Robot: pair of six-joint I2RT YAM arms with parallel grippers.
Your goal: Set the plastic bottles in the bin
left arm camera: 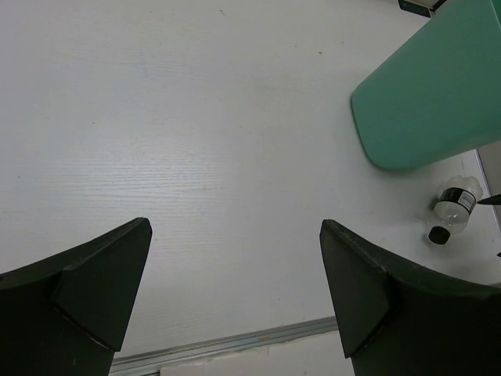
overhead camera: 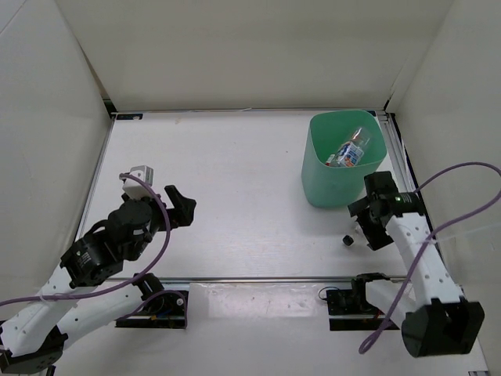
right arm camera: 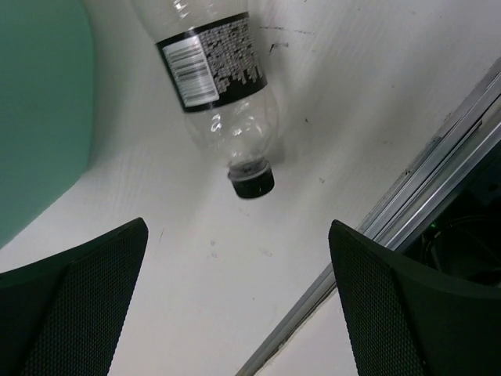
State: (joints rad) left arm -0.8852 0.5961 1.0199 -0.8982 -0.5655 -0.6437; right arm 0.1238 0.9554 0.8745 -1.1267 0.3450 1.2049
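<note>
Lying beside bin (right arm camera: 39,102), black-capped bottle (right arm camera: 221,86), right fingers (right arm camera: 78,305) spread, rail (right arm camera: 391,235) close

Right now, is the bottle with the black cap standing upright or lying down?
Lying down. The bottle rests on its side on the table, beside the bin, with its cap on.

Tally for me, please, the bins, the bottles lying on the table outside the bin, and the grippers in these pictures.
Bins: 1, the mint-green bin
Bottles on the table: 1, the black-capped bottle
Grippers: 2, the left gripper and the right gripper, both open
Total: 4
</note>
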